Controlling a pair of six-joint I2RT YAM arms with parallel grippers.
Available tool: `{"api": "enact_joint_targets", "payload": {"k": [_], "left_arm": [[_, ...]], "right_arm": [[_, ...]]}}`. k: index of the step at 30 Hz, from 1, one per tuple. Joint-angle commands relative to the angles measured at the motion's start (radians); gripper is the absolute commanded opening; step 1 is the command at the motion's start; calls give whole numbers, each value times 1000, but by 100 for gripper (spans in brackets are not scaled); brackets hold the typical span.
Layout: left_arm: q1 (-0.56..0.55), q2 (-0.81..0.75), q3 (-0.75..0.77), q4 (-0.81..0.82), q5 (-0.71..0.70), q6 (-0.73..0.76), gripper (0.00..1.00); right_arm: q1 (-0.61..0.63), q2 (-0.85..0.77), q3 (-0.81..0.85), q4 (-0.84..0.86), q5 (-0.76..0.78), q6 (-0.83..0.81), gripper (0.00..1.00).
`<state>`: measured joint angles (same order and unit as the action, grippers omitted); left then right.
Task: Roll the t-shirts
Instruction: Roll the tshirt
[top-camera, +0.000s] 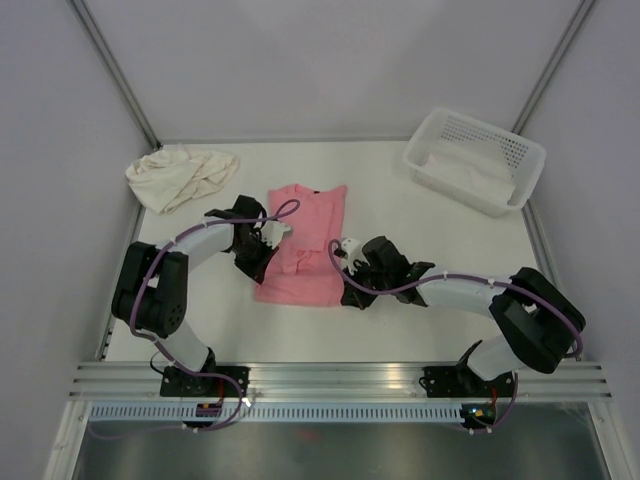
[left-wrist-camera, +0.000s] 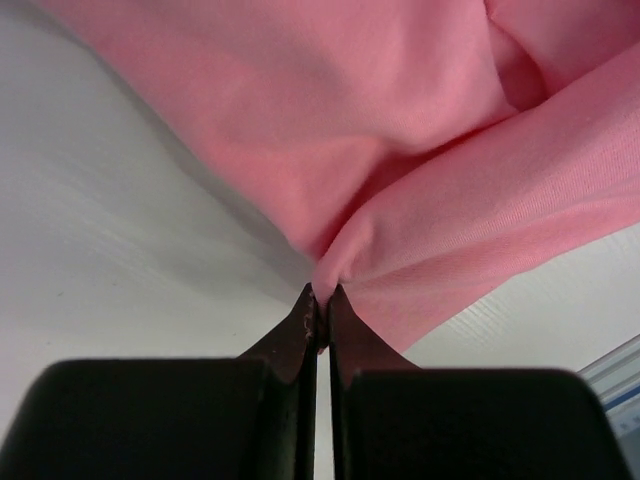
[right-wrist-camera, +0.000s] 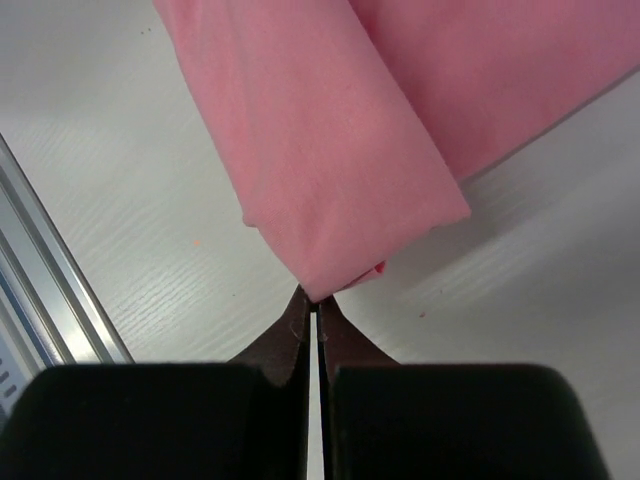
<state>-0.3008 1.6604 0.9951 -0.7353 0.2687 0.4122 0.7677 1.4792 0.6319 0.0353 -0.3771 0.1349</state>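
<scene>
Left gripper (left-wrist-camera: 321, 293) pinching salmon-pink t-shirt (top-camera: 305, 240) edge, jaws clenched. Right gripper (right-wrist-camera: 317, 299) clamping its folded corner. Cream t-shirt (top-camera: 180, 176) lying crumpled far left, well apart.

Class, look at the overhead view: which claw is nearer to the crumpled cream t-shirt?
Left. The left claw pinches the pink t-shirt at its left edge, not far from the cream t-shirt. The right claw grips its opposite edge, farther away.

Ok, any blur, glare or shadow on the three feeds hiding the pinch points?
Top external: even light, no glare, only faint shadows. Left wrist: pink t-shirt sharp, soft shadow on the table beneath it. Right wrist: crisp, shirt's shadow falls right of its fold. Both pinches clear.
</scene>
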Motion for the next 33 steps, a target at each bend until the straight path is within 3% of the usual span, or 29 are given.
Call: {"api": "enact_joint_targets", "payload": {"k": [1,8,13,18,21,23,27,29,33], "left_arm": [[3,2,34,1,-86,54,2],[5,4,19,16,-106,69,2],[6,4,16,20,-96,66,2],[5,-1,14,17,-65,60,2],[5,-5,16,14,-46,63,2],[3,-11,22,1,-11,63,6],[3,-37,25,-12,29,63,30],[3,-57,28,-18,30,63,39],[5,-85,48,-42,24,51,44]], "right_arm": [[-8,-4,93,-158,-10,-87,0],[-30,38,153,-340,-34,-181,0],[-51,90,183,-347,-36,-179,0],[-51,135,187,-235,-57,-98,0],[-51,151,192,-221,-48,-86,10],[-51,150,195,-221,-55,-80,20],[-57,109,193,-238,-43,-75,31],[-71,76,199,-267,-43,-83,32],[-97,26,224,-314,-36,-115,33]]}}
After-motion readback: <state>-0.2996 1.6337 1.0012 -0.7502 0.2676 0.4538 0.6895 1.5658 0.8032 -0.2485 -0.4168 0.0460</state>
